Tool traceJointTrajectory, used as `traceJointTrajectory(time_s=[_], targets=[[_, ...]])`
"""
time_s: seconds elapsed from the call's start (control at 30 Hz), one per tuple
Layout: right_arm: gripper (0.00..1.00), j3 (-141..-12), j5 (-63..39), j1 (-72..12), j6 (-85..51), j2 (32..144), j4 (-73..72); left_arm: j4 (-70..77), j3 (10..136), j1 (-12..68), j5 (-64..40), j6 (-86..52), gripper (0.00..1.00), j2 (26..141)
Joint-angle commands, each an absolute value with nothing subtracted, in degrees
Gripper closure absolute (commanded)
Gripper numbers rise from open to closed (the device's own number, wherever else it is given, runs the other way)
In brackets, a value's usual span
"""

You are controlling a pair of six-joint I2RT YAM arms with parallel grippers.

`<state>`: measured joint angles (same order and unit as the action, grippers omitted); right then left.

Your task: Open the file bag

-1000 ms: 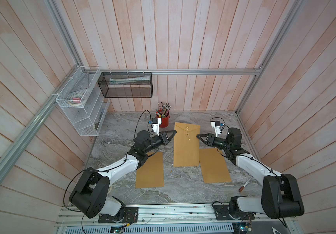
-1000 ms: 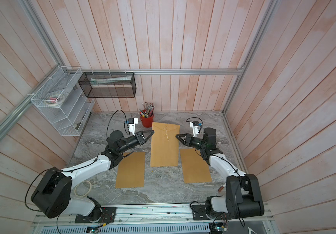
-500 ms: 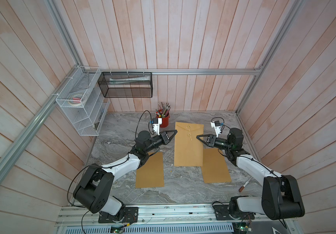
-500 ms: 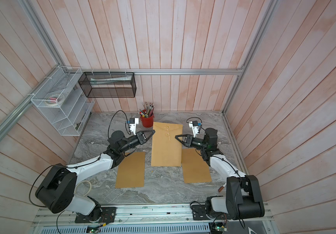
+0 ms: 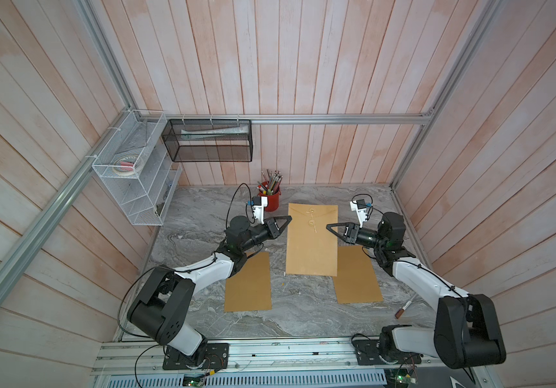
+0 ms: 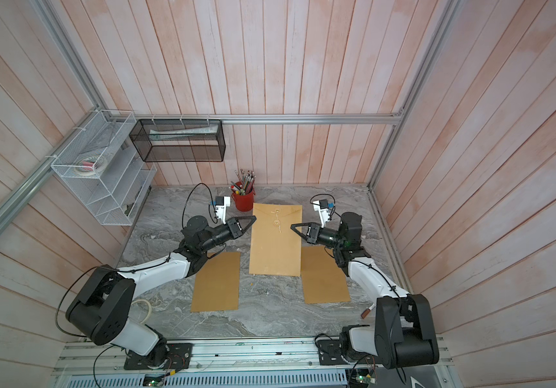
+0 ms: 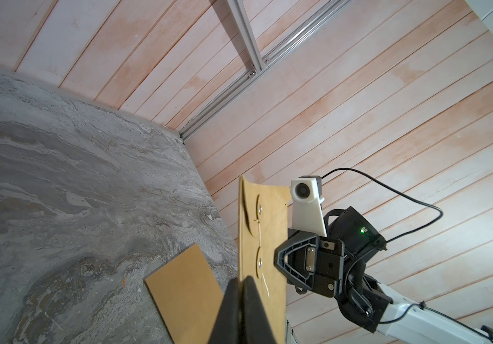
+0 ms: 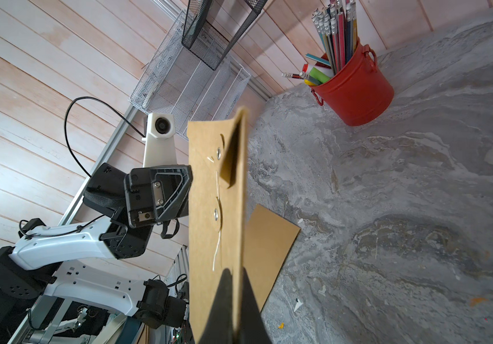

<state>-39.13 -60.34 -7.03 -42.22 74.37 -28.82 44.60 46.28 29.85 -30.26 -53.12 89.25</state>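
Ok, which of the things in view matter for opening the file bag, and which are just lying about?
Job: file bag, string tie, left gripper, right gripper (each pinching a side edge).
Lying about: left brown sheet, right brown sheet, red pencil bucket, marker, white wire rack, black mesh basket.

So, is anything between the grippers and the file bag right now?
Nothing visible. The left gripper and the right gripper are each closed on a side edge of the file bag, with no other object between them.
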Motion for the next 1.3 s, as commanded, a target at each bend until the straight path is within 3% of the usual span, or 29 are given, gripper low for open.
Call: traceJointTrajectory(time_s=[0.0,0.13,0.4,0.5,0.73,0.93,1.27], targets=[[1.00,-39.4,-62.7,-7.7,-41.7,73.0,-29.7,45.1,47.7,30.8,-34.2,-52.4,0.78,89.2],[1.00,-40.3,-62.8,-7.9,-41.5,73.5,-29.2,43.3,48.7,30.8,-35.7,-51.1,0.68,89.1],[1.00,-41.1,-62.2,-8.7,-41.2,75.0,-29.1,41.0,50.6,30.8,-37.2,-49.6,0.68,89.2],[1.00,-41.6,-62.1,-8.9,-41.0,75.5,-28.8,40.7,50.8,30.9,-37.9,-49.5,0.72,89.5],[1.00,-43.1,-61.8,-9.6,-39.8,75.8,-27.3,39.6,51.5,30.9,-38.9,-48.8,1.00,89.6],[1.00,-43.2,-60.4,-9.8,-38.3,75.2,-24.5,40.5,50.4,30.9,-37.2,-48.2,1.00,88.3],[0.83,-47.1,-47.4,-9.7,-29.6,71.4,-7.0,31.1,51.0,30.8,-29.1,-40.8,1.00,82.9]])
